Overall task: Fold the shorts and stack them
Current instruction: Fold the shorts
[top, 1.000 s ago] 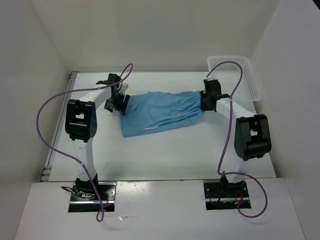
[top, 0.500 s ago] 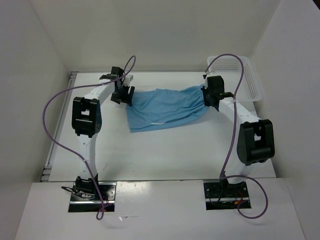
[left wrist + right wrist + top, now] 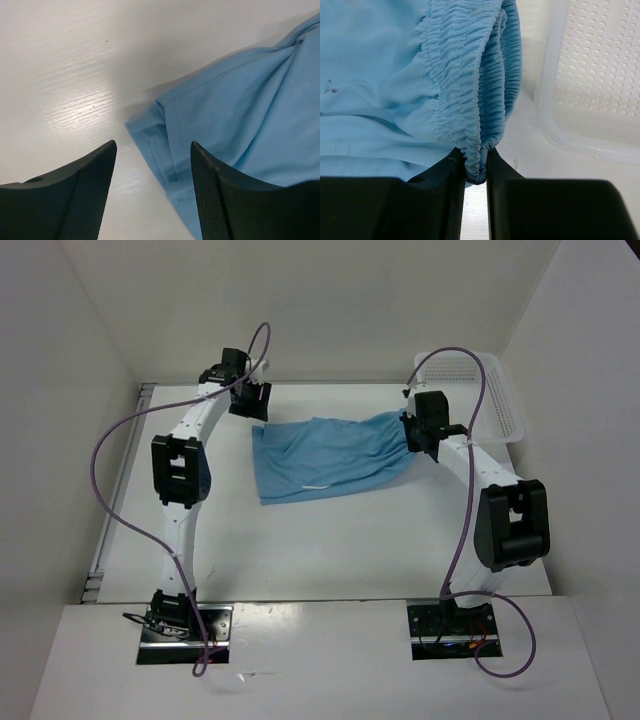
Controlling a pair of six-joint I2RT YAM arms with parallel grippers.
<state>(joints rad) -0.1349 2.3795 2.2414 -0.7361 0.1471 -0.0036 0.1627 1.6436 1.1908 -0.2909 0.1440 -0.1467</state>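
Note:
The sky-blue shorts lie spread on the white table, leg hem to the left, gathered waistband to the right, with a thin white drawstring on the near edge. My right gripper is shut on the waistband, which bunches between its fingers. My left gripper is open and empty, just above the table beyond the shorts' left corner; that hem corner shows between its fingers in the left wrist view.
A white plastic mesh basket stands at the back right, close to my right gripper; its wall fills the right of the right wrist view. White walls close in the table on the left, back and right.
My left gripper has moved back and away from the shorts' left end. The shorts shifted toward the back and now lie flat on the left. The right gripper keeps its hold.

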